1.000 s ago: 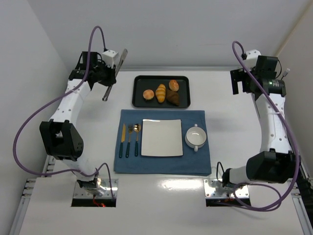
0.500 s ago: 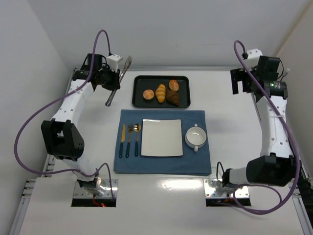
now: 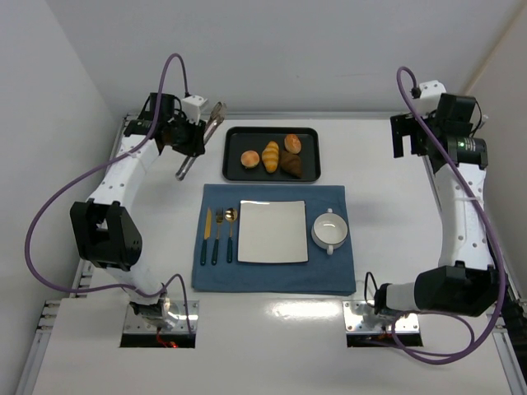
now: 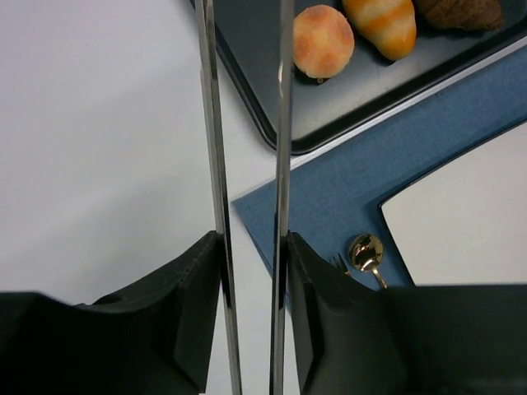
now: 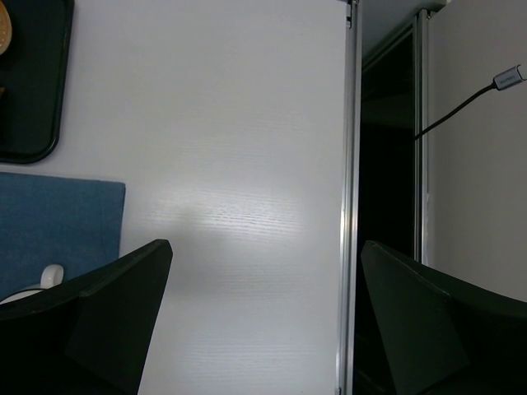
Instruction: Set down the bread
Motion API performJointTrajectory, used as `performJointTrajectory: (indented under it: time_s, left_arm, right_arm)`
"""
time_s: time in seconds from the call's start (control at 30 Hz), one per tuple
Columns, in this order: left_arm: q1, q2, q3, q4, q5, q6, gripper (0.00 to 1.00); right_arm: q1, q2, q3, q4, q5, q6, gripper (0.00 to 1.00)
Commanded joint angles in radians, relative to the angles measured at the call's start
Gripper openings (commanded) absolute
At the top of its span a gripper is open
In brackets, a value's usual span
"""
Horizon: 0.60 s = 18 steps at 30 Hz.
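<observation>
The bread (image 3: pixel 249 158) is a small round orange-golden bun at the left of the black tray (image 3: pixel 234 136). It also shows in the left wrist view (image 4: pixel 323 41). My left gripper (image 3: pixel 188 140) is shut on metal tongs (image 3: pixel 183 167) and holds them above the table just left of the tray. In the left wrist view (image 4: pixel 251 247) the two tong arms (image 4: pixel 218 123) stand apart, left of the bread. My right gripper (image 3: pixel 408 136) is open and empty (image 5: pixel 263 280), high over the table's far right edge.
The tray also holds a yellow ridged roll (image 3: pixel 270 156), a dark croissant (image 3: pixel 291 164) and another round bun (image 3: pixel 292 143). A blue mat (image 3: pixel 272 276) carries a white square plate (image 3: pixel 272 231), a knife, fork and gold spoon (image 3: pixel 230 216), and a white bowl (image 3: pixel 328 231).
My left arm has swung right with the tongs, bringing them closer to the tray's left edge and turning them. My right arm has hardly moved.
</observation>
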Motion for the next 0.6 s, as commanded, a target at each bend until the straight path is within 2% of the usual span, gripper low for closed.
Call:
performJointTrajectory:
  time_s: [0.0, 0.4, 0.57]
  left_arm:
    - [-0.006, -0.014, -0.007, 0.034, 0.0, -0.006, 0.33]
    - [-0.006, -0.014, -0.007, 0.034, 0.0, -0.015, 0.34]
    - [-0.018, -0.032, -0.027, 0.034, -0.01, -0.006, 0.39]
  right_arm:
    - [-0.006, -0.021, 0.043, 0.017, -0.013, 0.013, 1.0]
    - [-0.015, -0.021, 0.043, 0.017, -0.013, 0.013, 1.0]
    - [-0.015, -0.021, 0.043, 0.026, -0.004, 0.013, 1.0]
